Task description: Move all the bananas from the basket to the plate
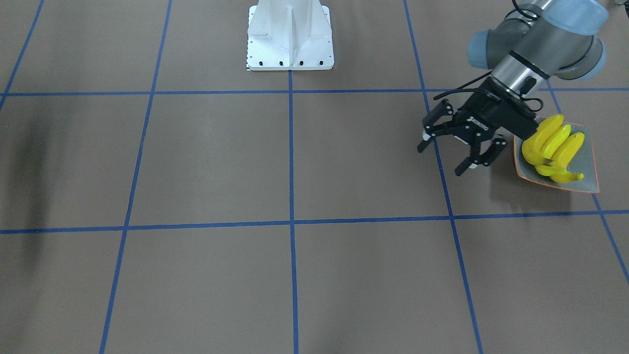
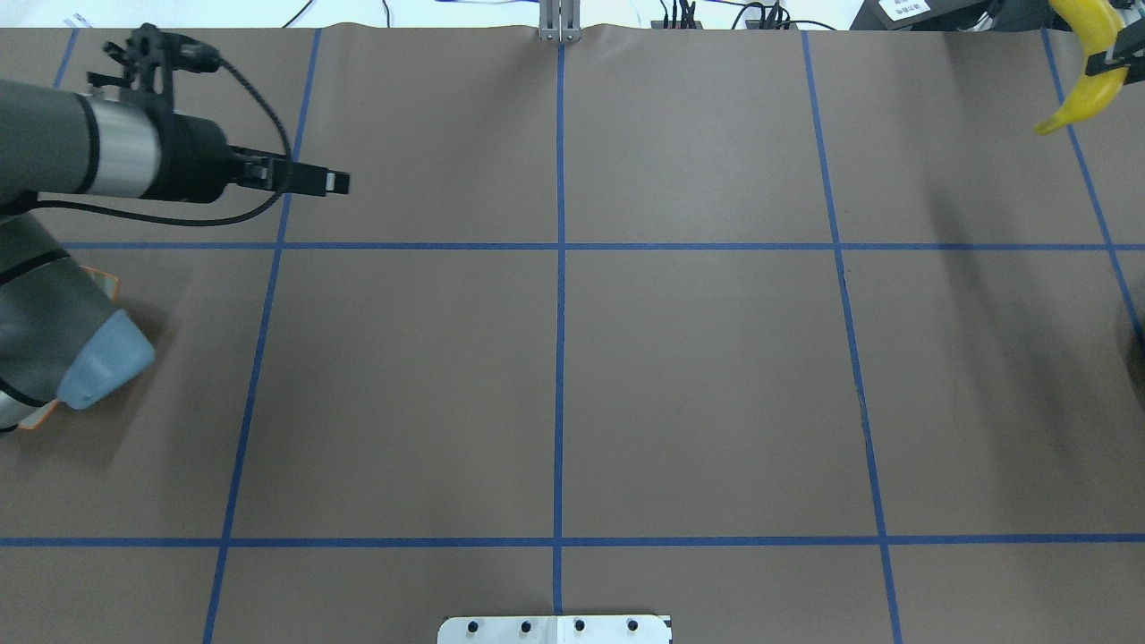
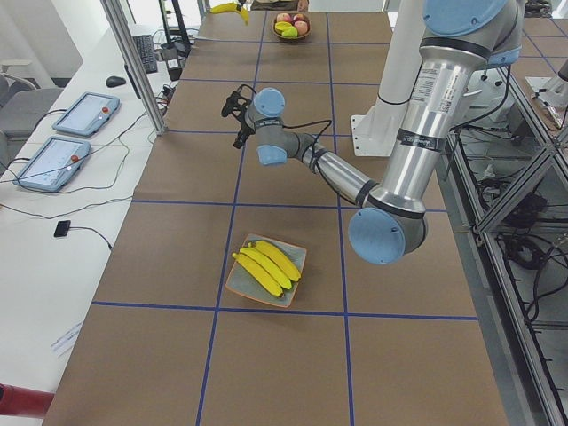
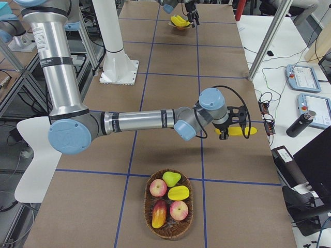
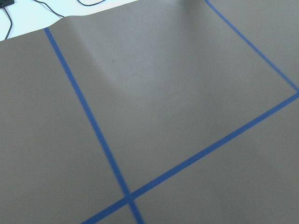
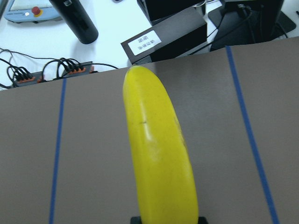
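Hanging with fingers spread, the left gripper sits just beside the plate, three bananas piled on it. Overhead, the right gripper clenches the fourth banana above the worktop's far corner. Side-on, the basket holds other fruit. The long carry likely needs a firm, level hold, perhaps a hand-over.

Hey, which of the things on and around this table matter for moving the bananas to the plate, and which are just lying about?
Job: held banana in the shut right tool; bananas on the plate; basket; open left tool.
Lying about: apples in the basket; two tablets; black bottle.
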